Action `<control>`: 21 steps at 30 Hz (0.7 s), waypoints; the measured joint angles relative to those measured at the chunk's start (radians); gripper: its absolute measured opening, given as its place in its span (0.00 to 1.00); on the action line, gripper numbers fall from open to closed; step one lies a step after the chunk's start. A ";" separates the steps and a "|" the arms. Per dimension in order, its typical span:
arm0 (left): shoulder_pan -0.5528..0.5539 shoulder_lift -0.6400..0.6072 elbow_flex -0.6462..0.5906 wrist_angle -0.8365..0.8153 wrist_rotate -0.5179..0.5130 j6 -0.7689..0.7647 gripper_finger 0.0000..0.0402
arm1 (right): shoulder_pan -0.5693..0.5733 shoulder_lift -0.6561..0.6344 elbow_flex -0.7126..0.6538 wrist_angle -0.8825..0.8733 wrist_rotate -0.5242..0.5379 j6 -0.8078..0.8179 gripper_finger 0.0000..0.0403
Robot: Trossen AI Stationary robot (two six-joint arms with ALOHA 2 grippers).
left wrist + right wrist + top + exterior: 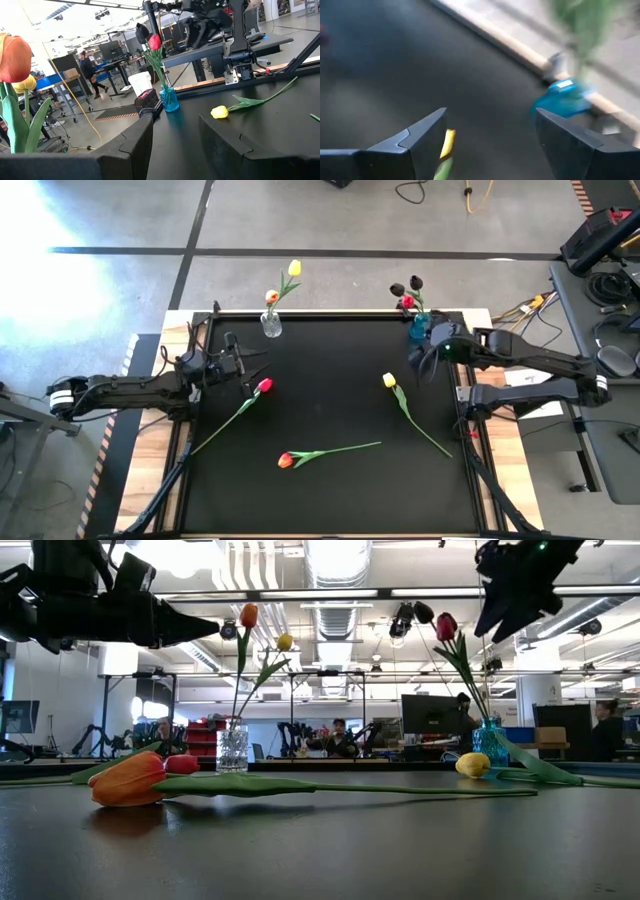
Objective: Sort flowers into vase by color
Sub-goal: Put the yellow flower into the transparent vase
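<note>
Three tulips lie flat on the black mat: a red one (pixel 262 386) at the left, an orange-red one (pixel 287 460) near the front, a yellow one (pixel 390 381) at the right. A clear vase (pixel 271 325) at the far edge holds a yellow and an orange tulip. A blue vase (pixel 420 330) at the far right holds red and dark tulips. My left gripper (pixel 255 363) is open and empty, just beyond the red tulip's head. My right gripper (pixel 428 366) is open and empty, raised between the blue vase and the yellow tulip.
Wooden table edges (pixel 480 430) frame the mat. The mat's middle (pixel 330 400) is bare. The room behind the table holds desks, other robot arms and people (pixel 340 735).
</note>
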 joint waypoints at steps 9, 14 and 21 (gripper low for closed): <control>0.000 0.000 0.000 -0.001 0.000 0.000 0.36 | 0.151 0.134 -0.118 -0.003 -0.256 0.162 0.64; 0.000 0.000 0.000 -0.006 0.000 0.000 0.36 | 0.227 0.269 -0.153 0.001 -0.323 0.299 0.64; 0.000 0.000 0.000 -0.008 0.000 -0.005 0.36 | 0.238 0.444 -0.153 0.018 -0.356 0.375 0.64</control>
